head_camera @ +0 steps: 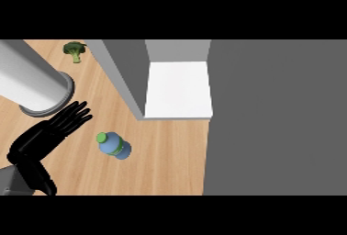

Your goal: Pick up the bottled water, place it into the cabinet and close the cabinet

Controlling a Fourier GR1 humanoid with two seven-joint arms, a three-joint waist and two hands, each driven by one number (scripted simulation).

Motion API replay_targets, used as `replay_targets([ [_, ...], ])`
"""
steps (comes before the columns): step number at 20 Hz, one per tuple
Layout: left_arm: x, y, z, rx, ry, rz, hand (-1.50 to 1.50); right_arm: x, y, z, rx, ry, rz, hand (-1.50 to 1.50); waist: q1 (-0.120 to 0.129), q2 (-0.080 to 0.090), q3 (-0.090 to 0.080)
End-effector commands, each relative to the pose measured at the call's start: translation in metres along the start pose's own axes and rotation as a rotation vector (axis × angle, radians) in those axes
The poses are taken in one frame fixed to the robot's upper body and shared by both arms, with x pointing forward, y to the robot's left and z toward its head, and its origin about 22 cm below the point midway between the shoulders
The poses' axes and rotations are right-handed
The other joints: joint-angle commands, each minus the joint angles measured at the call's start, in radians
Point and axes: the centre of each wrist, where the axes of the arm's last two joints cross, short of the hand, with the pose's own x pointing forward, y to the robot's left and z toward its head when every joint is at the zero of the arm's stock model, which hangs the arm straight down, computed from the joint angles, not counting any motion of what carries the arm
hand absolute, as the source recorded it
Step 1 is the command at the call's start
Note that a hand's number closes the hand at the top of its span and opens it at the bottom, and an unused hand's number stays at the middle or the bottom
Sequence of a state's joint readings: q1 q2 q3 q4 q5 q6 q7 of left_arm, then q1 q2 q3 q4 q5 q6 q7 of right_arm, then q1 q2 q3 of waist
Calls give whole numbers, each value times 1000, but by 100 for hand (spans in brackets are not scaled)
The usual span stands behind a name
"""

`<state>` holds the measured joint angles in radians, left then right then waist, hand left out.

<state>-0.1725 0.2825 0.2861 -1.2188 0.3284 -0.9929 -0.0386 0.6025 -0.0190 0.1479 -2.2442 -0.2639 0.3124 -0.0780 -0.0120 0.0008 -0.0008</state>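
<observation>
Nothing is done yet, I judge: the bottled water (112,145) sits on the counter (163,156) at lower centre, my left hand (58,126) spread beside it, the cabinet (177,89) open above.

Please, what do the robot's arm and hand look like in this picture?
Only the left hand shows. It is glossy black with slender fingers and a black, thick thumb. A bit of the grey forearm appears behind it. No cables or markings are visible.

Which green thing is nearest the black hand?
The green cap on the blue bottled water, just right of the left hand. The broccoli is green too, but sits far back.
</observation>
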Motion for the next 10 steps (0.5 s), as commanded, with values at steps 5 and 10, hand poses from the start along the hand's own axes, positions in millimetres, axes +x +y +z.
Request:
replay_targets([
  [5,-43,7,-11,1,88,15,-150,-2,9,3,22,-8,5,-150,-3,1,0],
  [10,-68,1,-42,38,108,24,-150,-13,7,0,17,-4,-20,-150,-12,5,-1],
])
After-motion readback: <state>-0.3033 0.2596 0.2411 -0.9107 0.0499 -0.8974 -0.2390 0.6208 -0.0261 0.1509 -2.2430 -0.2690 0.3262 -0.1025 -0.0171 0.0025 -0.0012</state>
